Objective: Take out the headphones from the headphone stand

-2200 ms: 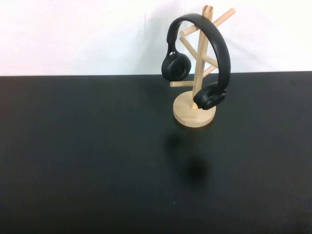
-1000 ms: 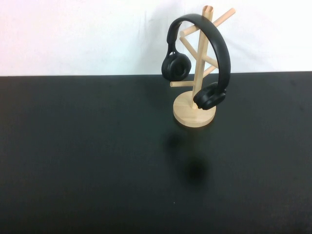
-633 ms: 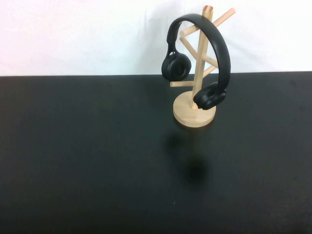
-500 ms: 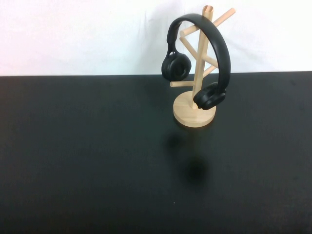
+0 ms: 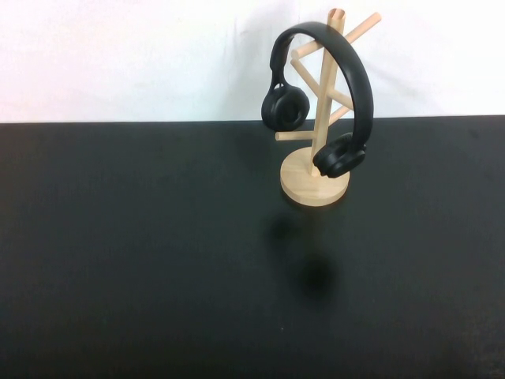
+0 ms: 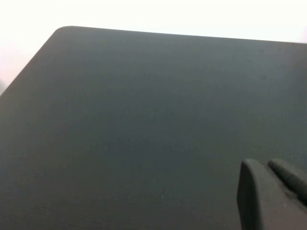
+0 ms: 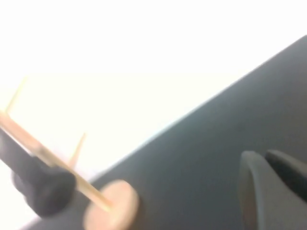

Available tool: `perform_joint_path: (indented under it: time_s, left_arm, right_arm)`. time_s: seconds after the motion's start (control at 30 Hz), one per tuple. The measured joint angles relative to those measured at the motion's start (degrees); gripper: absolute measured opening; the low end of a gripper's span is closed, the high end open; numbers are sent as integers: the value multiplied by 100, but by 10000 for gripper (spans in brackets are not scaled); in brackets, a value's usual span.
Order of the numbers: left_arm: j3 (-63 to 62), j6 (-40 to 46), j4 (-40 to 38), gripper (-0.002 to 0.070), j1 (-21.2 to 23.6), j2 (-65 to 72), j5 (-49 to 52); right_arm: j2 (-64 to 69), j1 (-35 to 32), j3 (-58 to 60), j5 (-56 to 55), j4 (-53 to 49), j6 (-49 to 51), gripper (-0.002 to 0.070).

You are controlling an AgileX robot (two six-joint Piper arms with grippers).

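The headphones (image 5: 347, 71) hang on the headphone stand (image 5: 315, 184) in the upper middle of the high view, on the black table (image 5: 158, 260). The left gripper (image 6: 273, 191) and the right gripper (image 7: 271, 191) show only at their wrist views' edges; one cannot tell their state.

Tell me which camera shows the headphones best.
The high view: the headphones hang whole on the headphone stand. The right wrist view catches one blurred ear cup; the left wrist view shows only table. Left end effector and right end effector stay clear.
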Motion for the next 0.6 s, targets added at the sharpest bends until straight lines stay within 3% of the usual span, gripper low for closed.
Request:
perform_joint_path:
  time_s: [0.1,0.2,0.5,0.6]
  left_arm:
    - [0,0,0,-4,0,0,0]
    - [0,0,0,-4,0,0,0]
    - [0,0,0,-4,0,0,0]
    - [0,0,0,-4,0,0,0]
  right_arm:
    - [0,0,-26,122,566,14,-6]
    - [84,0,-348,1023,706,-45,-3]
    - [2458,0,-2794,4773,-445,-614,-3]
    - [3377,0,-3581,5243,-1009,-939,-3]
